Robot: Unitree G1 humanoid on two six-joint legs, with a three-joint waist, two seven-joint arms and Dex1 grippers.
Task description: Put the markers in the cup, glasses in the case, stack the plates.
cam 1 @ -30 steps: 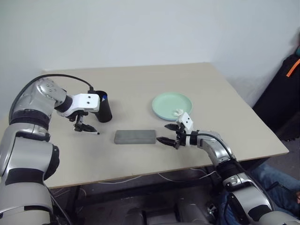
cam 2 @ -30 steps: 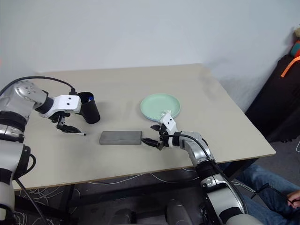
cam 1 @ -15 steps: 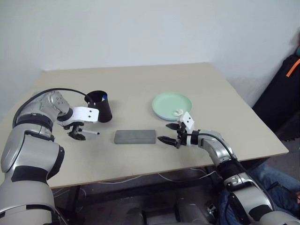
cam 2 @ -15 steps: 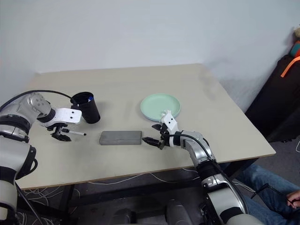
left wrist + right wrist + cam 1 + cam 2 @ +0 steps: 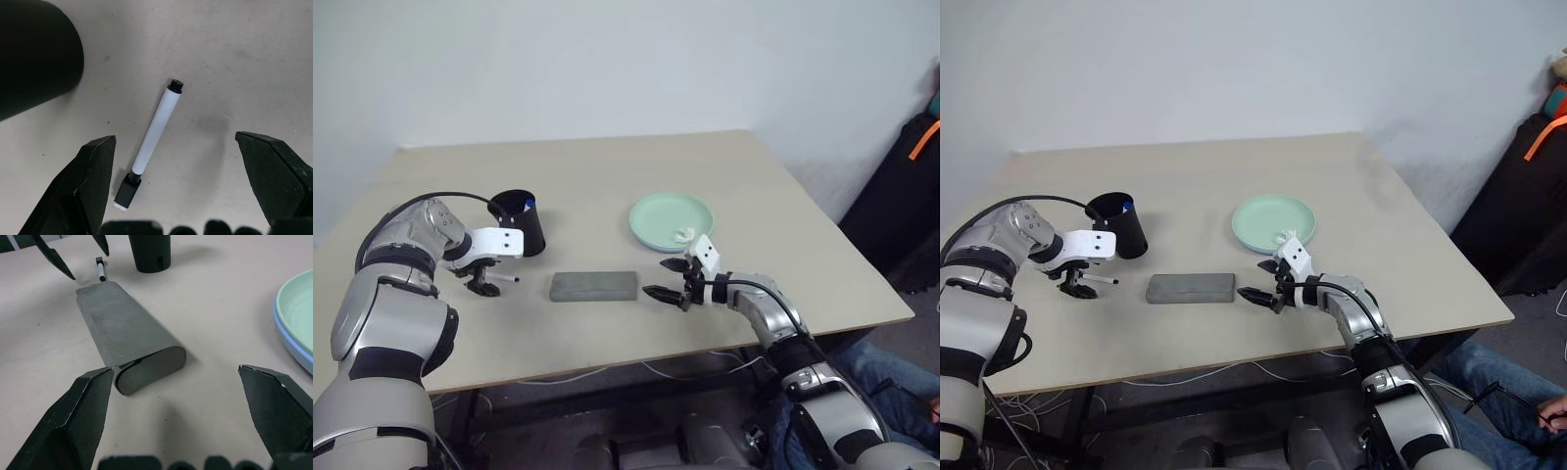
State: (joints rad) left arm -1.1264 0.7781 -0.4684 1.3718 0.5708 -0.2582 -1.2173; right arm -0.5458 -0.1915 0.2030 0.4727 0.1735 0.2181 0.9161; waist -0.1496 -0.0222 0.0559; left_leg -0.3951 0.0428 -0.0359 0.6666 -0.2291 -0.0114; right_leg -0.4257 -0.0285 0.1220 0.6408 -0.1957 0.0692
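Left wrist view: marker (image 5: 152, 138) lies between left gripper's (image 5: 182, 183) spread fingers.

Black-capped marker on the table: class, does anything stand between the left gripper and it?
Nothing visible does. The left gripper is open, pointing down over the black-capped marker, which lies flat on bare table between its fingers. The cup stands off to one side, clear of it.

A beige table (image 5: 607, 186) stands before a white wall (image 5: 607, 59); a black bag (image 5: 901, 196) sits right.

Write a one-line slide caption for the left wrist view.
Open left end effector above a white-barrelled, black-capped marker lying on the beige tabletop beside a black plastic cup.
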